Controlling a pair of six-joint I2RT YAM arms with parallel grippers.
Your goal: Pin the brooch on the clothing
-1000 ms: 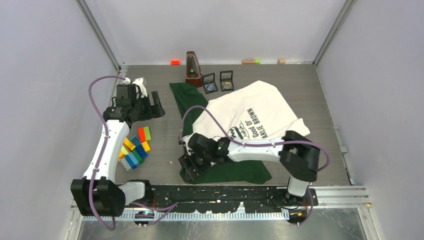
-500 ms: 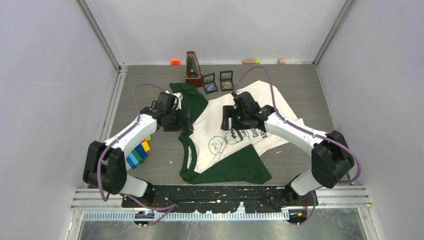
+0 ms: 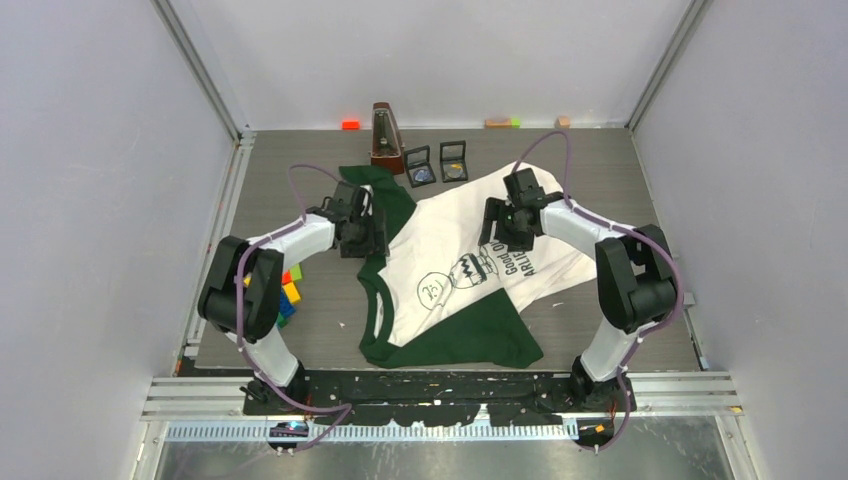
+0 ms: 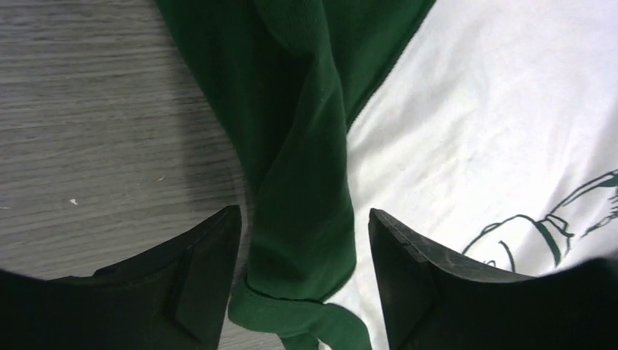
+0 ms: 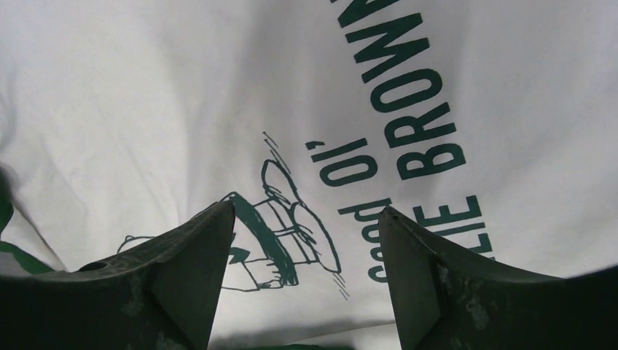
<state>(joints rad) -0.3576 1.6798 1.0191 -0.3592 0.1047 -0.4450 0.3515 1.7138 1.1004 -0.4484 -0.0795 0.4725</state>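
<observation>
The T-shirt [image 3: 450,225] looks just the same as a second ago. Then it was partly hidden, with the right arm down low at its near edge, and the left arm was away over the coloured blocks [image 3: 287,295]. It lies opened out in the middle of the worktop [image 3: 620,180], front up, with the green collar [image 3: 372,300] towards the arms and the cartoon face [image 3: 435,289] and lettering showing. Both arms have swung in over it. The left gripper [image 3: 365,235] is at the far green sleeve [image 4: 306,182], its jaws parted and standing either side of a raised fold of that sleeve without pinching it. The right gripper [image 3: 500,228] has slid further out across the white body in the last half second; it hangs spread wide above the print [image 5: 284,233] and holds nothing. So I'd say the cloth has been laid out ready but no pinning has begun, and a ridge in the sleeve is still to be smoothed. I can't pick out a brooch for certain. It may sit in one of the two small black-framed boxes [image 3: 420,167] [image 3: 453,160] beside the metronome [image 3: 384,138] at the far edge, just past the shirt, but they're too small to tell.
</observation>
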